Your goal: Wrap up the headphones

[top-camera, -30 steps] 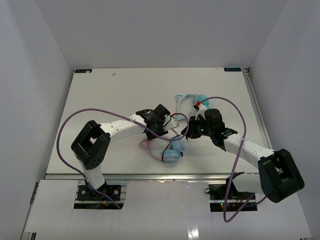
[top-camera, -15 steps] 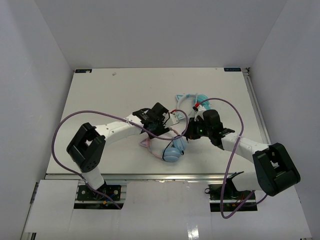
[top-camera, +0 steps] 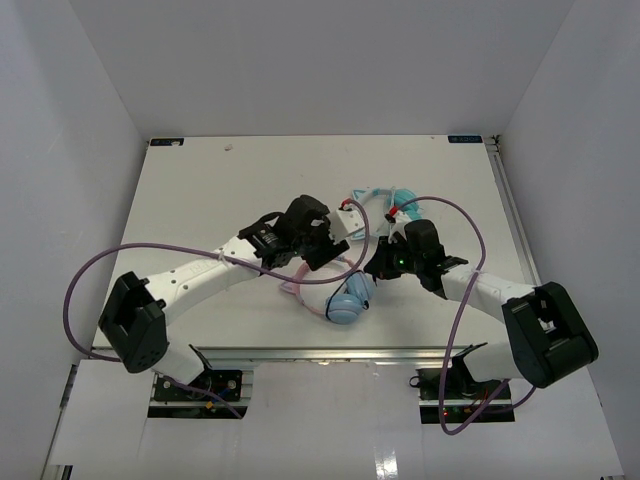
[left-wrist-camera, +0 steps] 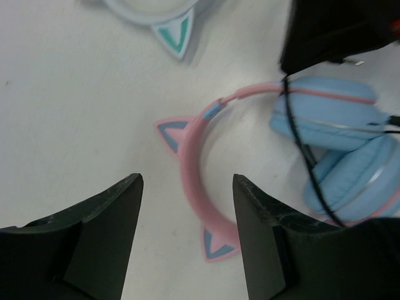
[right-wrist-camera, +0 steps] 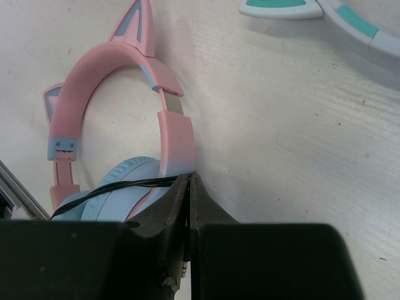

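The headphones lie at the table's middle, with a pink cat-ear headband (top-camera: pixel 298 290) and light-blue ear cups (top-camera: pixel 348 299). My left gripper (top-camera: pixel 318 252) is open and empty and hovers over the headband (left-wrist-camera: pixel 190 156), one finger on each side. The cups (left-wrist-camera: pixel 328 119) lie to its right, crossed by the thin black cable (left-wrist-camera: pixel 301 147). My right gripper (top-camera: pixel 376 268) is shut on the cable (right-wrist-camera: pixel 119 187) right beside the headband (right-wrist-camera: pixel 175 134) and the upper cup (right-wrist-camera: pixel 125 181). The cable's jack plug (right-wrist-camera: pixel 185 267) shows between its fingers (right-wrist-camera: pixel 212 206).
A second pair of cat-ear headphones, white with teal cups (top-camera: pixel 385 198), lies just beyond the right gripper. It also shows in the left wrist view (left-wrist-camera: pixel 159 15) and the right wrist view (right-wrist-camera: pixel 325 15). Purple arm cables loop over both arms. White walls enclose the table.
My left arm has stretched out, its elbow swinging left and down, and the gripper has shifted a little over the headband. The ear cups have moved slightly towards the right gripper, which stays shut.
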Action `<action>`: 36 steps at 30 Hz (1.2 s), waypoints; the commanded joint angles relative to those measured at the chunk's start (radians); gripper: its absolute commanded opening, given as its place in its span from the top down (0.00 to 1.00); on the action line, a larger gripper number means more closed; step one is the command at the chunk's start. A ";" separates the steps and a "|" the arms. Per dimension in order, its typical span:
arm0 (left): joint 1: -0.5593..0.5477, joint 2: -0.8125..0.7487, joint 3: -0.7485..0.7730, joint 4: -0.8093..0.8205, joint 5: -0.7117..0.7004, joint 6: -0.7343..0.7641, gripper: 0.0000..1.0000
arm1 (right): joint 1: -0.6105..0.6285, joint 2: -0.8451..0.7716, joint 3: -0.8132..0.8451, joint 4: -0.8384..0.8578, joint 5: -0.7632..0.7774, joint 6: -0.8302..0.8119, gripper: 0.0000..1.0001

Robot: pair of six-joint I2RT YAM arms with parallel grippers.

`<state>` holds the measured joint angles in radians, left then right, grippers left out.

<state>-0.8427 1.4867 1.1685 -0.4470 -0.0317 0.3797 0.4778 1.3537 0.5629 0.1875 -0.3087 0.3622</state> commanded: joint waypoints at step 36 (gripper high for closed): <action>-0.194 0.372 0.113 0.215 0.122 -0.093 0.34 | -0.100 -0.108 -0.034 -0.015 0.211 0.006 0.83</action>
<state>-1.0169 1.8221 1.2544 -0.2226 0.0697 0.2873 0.4041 1.2480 0.4927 0.1470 -0.1293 0.3614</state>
